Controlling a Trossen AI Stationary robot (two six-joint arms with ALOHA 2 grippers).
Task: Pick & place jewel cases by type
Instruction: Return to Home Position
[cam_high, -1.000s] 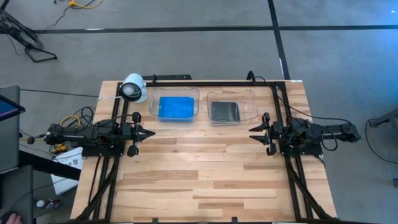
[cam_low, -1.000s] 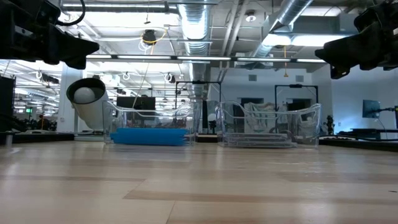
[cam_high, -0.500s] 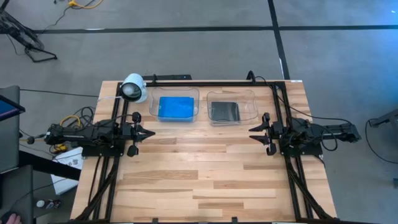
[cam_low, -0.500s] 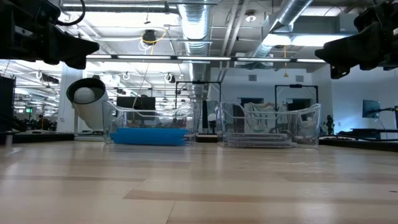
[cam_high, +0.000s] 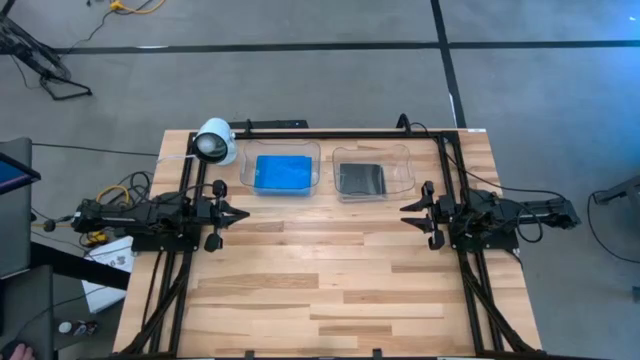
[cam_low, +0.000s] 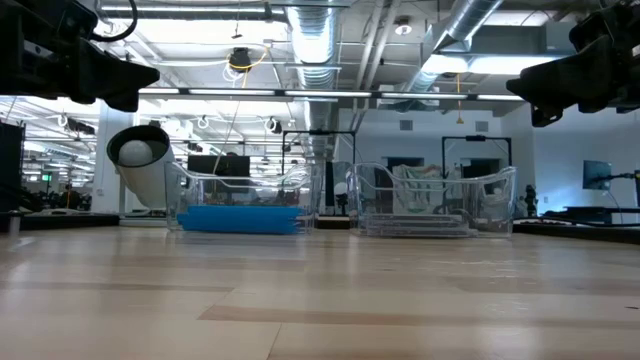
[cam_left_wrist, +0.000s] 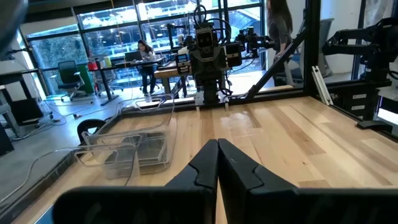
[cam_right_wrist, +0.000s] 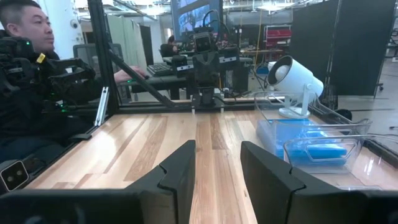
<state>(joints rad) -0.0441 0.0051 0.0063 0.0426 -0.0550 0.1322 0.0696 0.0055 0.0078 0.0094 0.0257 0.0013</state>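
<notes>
- Open lab floor around a wooden table (cam_high: 330, 270); its middle holds nothing, and all task items sit along the far edge.
- White lamp (cam_high: 214, 141) stands at the far left corner, just beside the left tray. A wide arm swing could clip it.
- Left gripper (cam_high: 243, 213) hovers at the left table edge with fingers pressed together and nothing held. Risk is low unless the arm sags toward the wood.
- Left tray (cam_high: 281, 147) holds the blue jewel cases (cam_high: 283, 173), stacked flat. The count can't be told.
- Right tray (cam_high: 402, 172), beside it, holds the dark jewel cases (cam_high: 361, 179), also flat. Sorting looks done.
- Both trays look light, so a low pass by either arm could shove one and spill its stack.
- Right gripper (cam_high: 406, 214) hovers at the right edge, fingers apart and empty.
- A person (cam_right_wrist: 25, 81) sits just outside the table frame, so reaching in while the arms park could cause contact.
</notes>
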